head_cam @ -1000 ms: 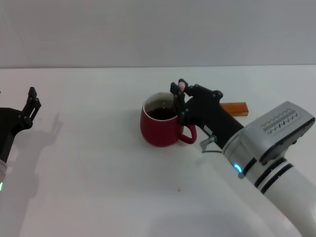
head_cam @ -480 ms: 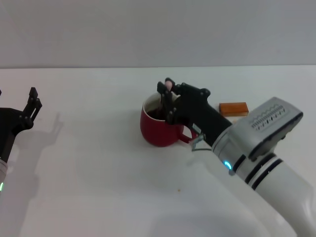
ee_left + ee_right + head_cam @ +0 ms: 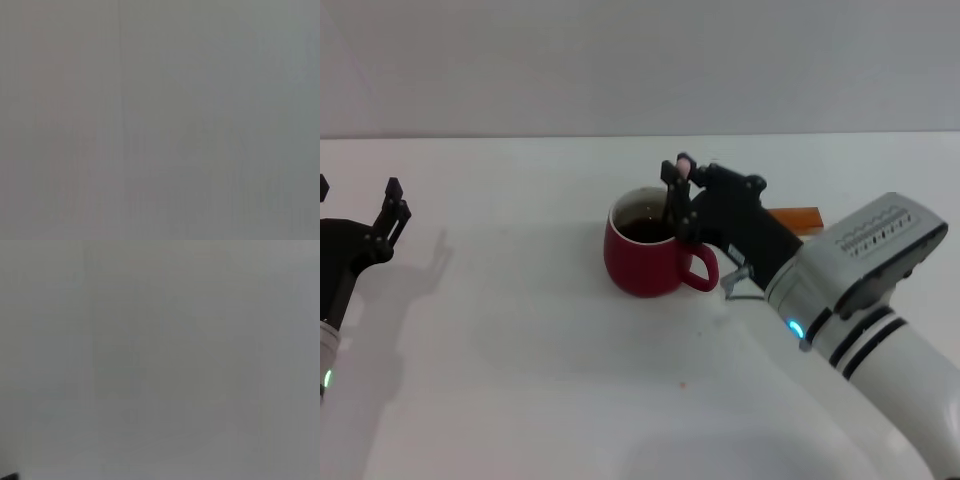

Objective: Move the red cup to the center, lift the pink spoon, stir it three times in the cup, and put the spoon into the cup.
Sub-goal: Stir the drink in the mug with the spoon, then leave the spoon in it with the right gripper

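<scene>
The right hand (image 3: 676, 185), fingers clamped on the slim pink-handled spoon (image 3: 682, 165), holds it upright over the squat dark-red ceramic mug (image 3: 645, 256) mid-desk (image 3: 520, 360); the left hand (image 3: 390, 215) rests far left, fingers apart.

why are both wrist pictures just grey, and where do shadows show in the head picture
Left wrist view and right wrist view: flat grey haze, nothing recognisable. Head view: sharp and evenly lit; the left gripper casts a soft shadow on the white table; the squat dark-red ceramic mug throws only a faint shadow at its base; the right gripper holds the pale-pink-handled spoon in the mug.
</scene>
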`<action>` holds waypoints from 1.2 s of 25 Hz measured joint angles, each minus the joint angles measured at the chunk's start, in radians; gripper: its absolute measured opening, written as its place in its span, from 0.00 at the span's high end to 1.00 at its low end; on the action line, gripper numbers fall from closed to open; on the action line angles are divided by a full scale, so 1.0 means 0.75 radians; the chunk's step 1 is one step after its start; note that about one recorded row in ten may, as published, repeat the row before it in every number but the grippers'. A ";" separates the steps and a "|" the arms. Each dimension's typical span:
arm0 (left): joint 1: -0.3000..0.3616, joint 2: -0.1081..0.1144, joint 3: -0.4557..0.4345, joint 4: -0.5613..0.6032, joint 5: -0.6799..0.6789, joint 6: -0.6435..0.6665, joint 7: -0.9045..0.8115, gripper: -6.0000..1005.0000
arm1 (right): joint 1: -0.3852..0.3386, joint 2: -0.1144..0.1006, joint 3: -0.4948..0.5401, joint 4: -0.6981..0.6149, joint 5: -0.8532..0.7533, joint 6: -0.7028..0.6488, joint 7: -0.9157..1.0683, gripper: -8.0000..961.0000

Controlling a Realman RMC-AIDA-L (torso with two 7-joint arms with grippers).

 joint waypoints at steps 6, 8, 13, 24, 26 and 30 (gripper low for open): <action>0.002 -0.002 0.007 0.000 0.000 0.000 0.000 0.16 | -0.050 0.004 -0.004 0.056 -0.057 0.006 0.000 0.85; 0.000 -0.002 0.014 0.000 0.000 0.000 0.000 0.16 | -0.041 0.004 -0.004 0.058 -0.058 0.009 0.000 0.85; -0.004 -0.002 0.016 -0.002 0.000 0.000 0.000 0.16 | 0.022 0.004 0.021 0.026 -0.060 0.031 0.000 0.85; -0.009 -0.002 0.016 -0.005 -0.003 0.004 0.000 0.16 | 0.034 -0.005 0.085 -0.044 -0.060 0.050 0.000 0.85; -0.009 -0.002 0.016 -0.005 -0.004 0.004 0.000 0.16 | 0.012 -0.005 0.075 -0.032 -0.062 0.049 0.000 0.85; -0.009 -0.003 0.016 -0.005 -0.005 0.005 0.000 0.16 | -0.032 0.001 0.066 0.027 -0.126 0.048 0.000 0.85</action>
